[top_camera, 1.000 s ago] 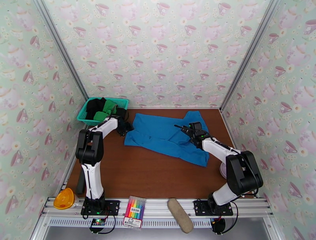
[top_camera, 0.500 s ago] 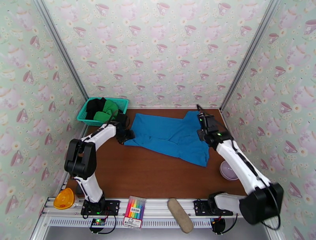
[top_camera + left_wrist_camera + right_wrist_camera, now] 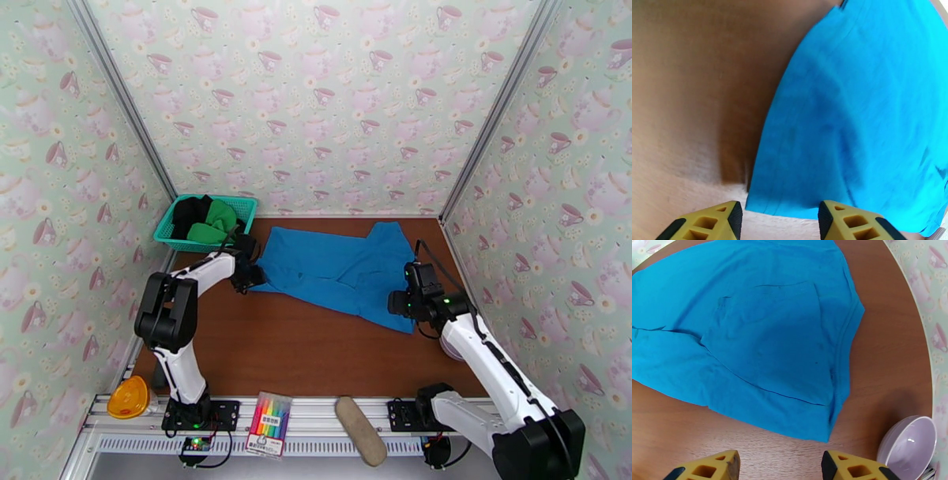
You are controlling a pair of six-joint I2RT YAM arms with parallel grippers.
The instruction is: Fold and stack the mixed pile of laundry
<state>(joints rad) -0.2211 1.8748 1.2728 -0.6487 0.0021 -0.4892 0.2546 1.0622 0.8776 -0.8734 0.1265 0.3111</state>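
The bright blue garment (image 3: 340, 276) lies spread out on the brown table, its right part folded over. The green garment (image 3: 212, 223) and the black one (image 3: 188, 215) sit bunched in the teal basket (image 3: 167, 233). My left gripper (image 3: 251, 273) is low at the blue cloth's left edge. In the left wrist view that gripper (image 3: 780, 219) is open, with the blue cloth's corner (image 3: 853, 118) just ahead of its fingertips. My right gripper (image 3: 399, 304) hovers over the near right corner. It (image 3: 780, 465) stands open above bare table, short of the blue hem (image 3: 770, 338).
A lilac bowl (image 3: 457, 341) (image 3: 908, 447) sits close to the right arm, by the right wall. On the front rail lie an orange object (image 3: 129, 397), a box of markers (image 3: 269, 425) and a beige oblong (image 3: 360, 430). Patterned walls close in three sides.
My right arm swung from the garment's far right edge back toward me, to its near right corner. The left gripper shifted slightly along the left edge. The blue cloth stays flat.
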